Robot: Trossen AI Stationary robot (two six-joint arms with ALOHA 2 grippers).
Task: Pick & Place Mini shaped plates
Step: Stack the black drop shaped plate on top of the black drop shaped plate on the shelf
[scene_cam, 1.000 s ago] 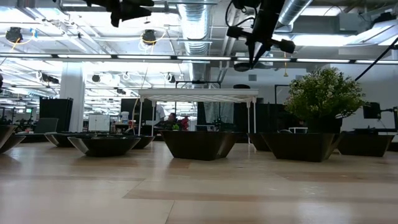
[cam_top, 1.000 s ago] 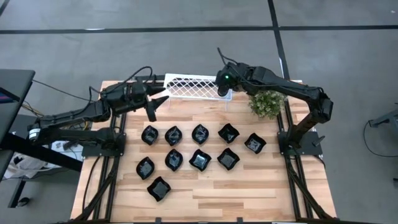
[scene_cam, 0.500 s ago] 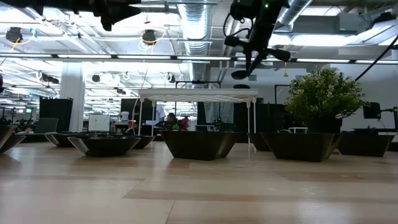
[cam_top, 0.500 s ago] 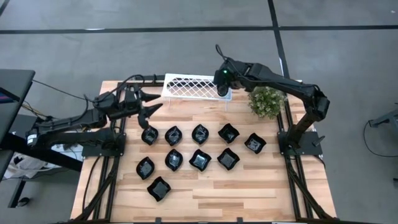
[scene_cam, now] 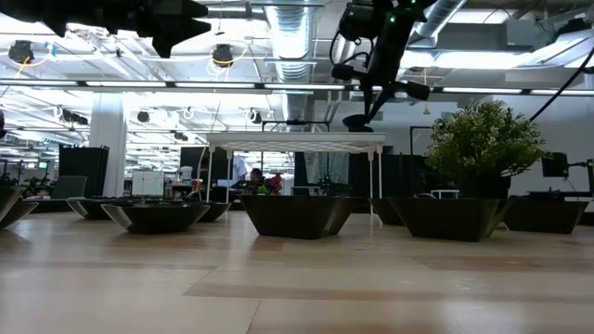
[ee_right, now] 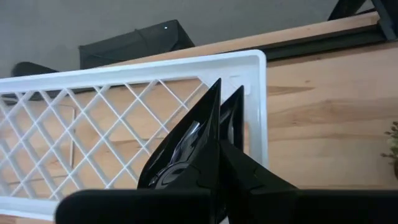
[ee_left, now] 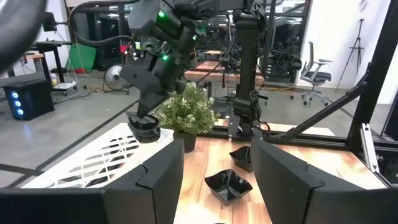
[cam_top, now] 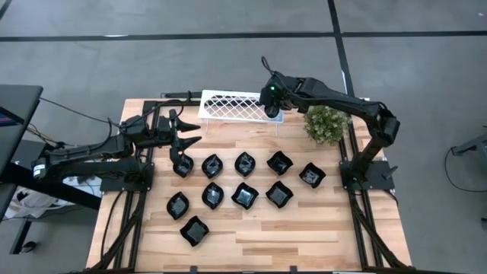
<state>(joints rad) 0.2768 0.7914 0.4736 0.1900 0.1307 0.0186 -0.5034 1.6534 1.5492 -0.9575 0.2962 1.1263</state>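
Observation:
Several small glossy black mini shaped plates rest on their bases in rows on the wooden table. My right gripper hangs over the right end of the white lattice rack, shut on one more black plate that is just above the rack's top. My left gripper stands open and level above the table's far left, near the leftmost plate, with nothing between its fingers. My right gripper pinches the plate's rim between its two fingers, which slant down from above. The plate hangs below the fingers, lifted clear, a little above the rack's right end.
A small green bushy plant stands at the table's far right, close beside the rack's right end. The rack stands on thin legs along the far edge. Bare wood lies along the near edge, below the plate rows.
My left gripper has drawn back toward the table's left edge and sunk a little, still open. My right gripper has carried its plate down and slightly toward the left, closer to the rack's top.

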